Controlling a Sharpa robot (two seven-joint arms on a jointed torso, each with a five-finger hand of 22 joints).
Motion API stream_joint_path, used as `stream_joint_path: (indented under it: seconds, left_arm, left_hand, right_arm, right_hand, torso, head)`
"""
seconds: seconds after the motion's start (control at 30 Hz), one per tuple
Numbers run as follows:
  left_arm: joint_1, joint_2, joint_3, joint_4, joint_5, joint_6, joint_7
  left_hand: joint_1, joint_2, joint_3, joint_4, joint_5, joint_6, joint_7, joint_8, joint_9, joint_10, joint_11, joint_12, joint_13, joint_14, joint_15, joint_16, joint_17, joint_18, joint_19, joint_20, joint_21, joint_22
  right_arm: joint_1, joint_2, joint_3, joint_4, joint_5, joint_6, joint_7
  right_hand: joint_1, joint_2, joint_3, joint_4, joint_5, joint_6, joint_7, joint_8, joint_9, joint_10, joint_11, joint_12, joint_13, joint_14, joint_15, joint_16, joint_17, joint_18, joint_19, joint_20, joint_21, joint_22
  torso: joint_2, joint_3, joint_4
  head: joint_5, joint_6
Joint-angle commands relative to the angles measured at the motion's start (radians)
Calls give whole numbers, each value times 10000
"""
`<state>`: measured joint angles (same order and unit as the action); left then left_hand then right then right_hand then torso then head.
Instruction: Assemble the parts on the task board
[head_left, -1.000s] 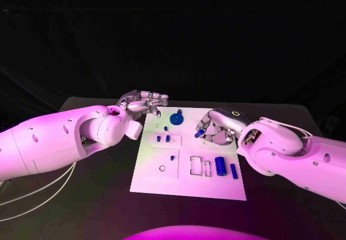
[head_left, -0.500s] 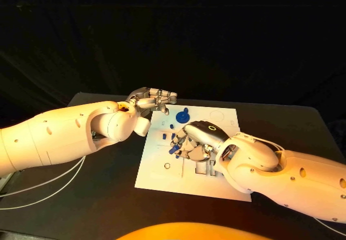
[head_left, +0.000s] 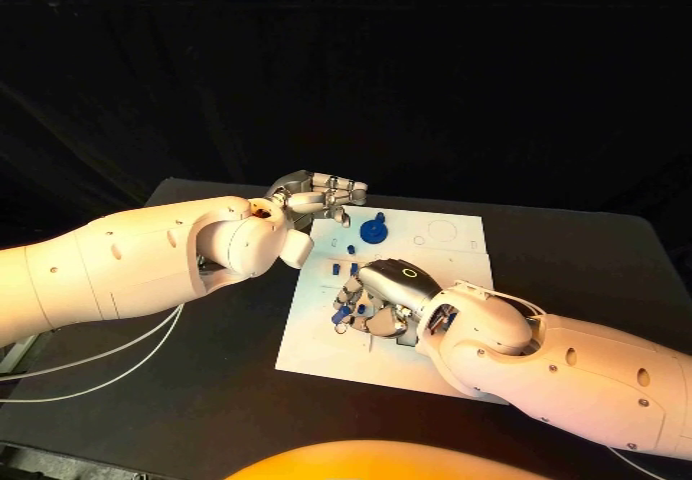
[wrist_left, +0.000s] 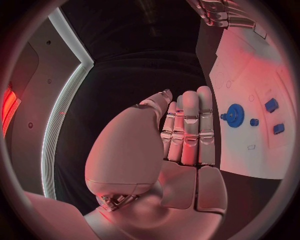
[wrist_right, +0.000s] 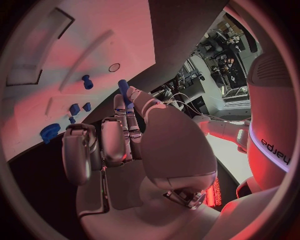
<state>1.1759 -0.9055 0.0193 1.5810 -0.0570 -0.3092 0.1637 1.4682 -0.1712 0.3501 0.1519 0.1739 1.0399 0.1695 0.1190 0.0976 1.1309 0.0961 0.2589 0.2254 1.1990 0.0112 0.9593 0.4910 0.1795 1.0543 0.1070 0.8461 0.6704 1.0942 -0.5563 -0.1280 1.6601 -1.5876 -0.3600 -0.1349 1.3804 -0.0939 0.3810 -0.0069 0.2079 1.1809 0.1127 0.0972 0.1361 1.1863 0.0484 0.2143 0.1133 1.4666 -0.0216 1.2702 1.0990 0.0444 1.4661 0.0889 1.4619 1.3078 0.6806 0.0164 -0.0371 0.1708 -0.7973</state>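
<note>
blue peg: small blue part pinched at the fingertips of my right hand; tip sticks out past the fingers so I can aim it at a hole.
right hand: over the middle-left of the task board in the head view, palm down, fingers curled around the peg; held well above the board, I judge, to line up an insertion.
target: small ring-shaped hole on the board just beyond the peg tip in the right wrist view; likely the seat, cannot say for sure.
left hand: my left hand at the board's upper left corner in the head view, fingers pressed together and straight, holding nothing; whether it touches the board I cannot tell. Probably parked there to stay clear or brace the board.
blue gear: gear stands on the board's upper part, near my left hand, well apart from my right.
other parts: small blue pieces in their seats between the gear and my right hand.
table: black table carries the board flat.
step: peg in hand, not yet seated.
</note>
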Motion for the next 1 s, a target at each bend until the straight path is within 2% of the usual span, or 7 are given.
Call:
stream_joint_path:
  seconds: [0.03,0.47,0.77,1.0]
  left_arm:
    - [8,30,4,5,51,185,29]
    - [8,9,3,26,51,187,15]
    - [8,-6,3,34,51,193,3]
    - [9,-16,3,40,51,195,-2]
  left_hand:
    - [29,27,-49,-13,-3,-70,19,-18,-16,-69,-15,3,13,15,63,-39,-11,51,42,13,-49,-11]
    - [25,32,-52,-9,-5,-72,22,-17,-18,-72,-12,5,14,13,65,-39,-10,51,43,14,-52,-12]
    - [25,32,-52,-9,-5,-72,22,-17,-18,-72,-12,5,14,13,65,-39,-10,51,43,14,-52,-12]
    - [25,32,-52,-9,-5,-72,22,-17,-18,-72,-12,5,14,13,65,-39,-10,51,43,14,-52,-12]
  right_arm:
    - [-23,64,-8,-62,-480,457,-10]
    - [-113,231,-49,-345,-755,972,-228]
    - [-135,242,-54,-467,-862,1223,-310]
    - [-145,287,-56,-559,-915,1387,-373]
  right_hand:
    - [-50,55,49,-7,46,19,43,19,47,12,57,-59,1,275,-32,64,7,-180,507,-77,-5,2145]
    - [-73,61,52,6,31,17,46,13,51,17,62,-70,0,275,-26,70,13,-181,508,-73,-3,2147]
    - [-87,64,56,14,24,16,46,9,54,21,64,-79,0,266,-23,42,-36,-172,488,-70,-42,2131]
    - [-94,62,56,17,22,14,46,7,55,21,65,-83,0,261,-22,29,-57,-168,479,-69,-60,2123]
  torso:
    - [-3,12,-3]
    - [2,10,0]
    - [0,9,-7]
    - [-1,10,3]
  head:
    - [5,7]
    - [11,-136]
    - [31,-128]
    - [40,-166]
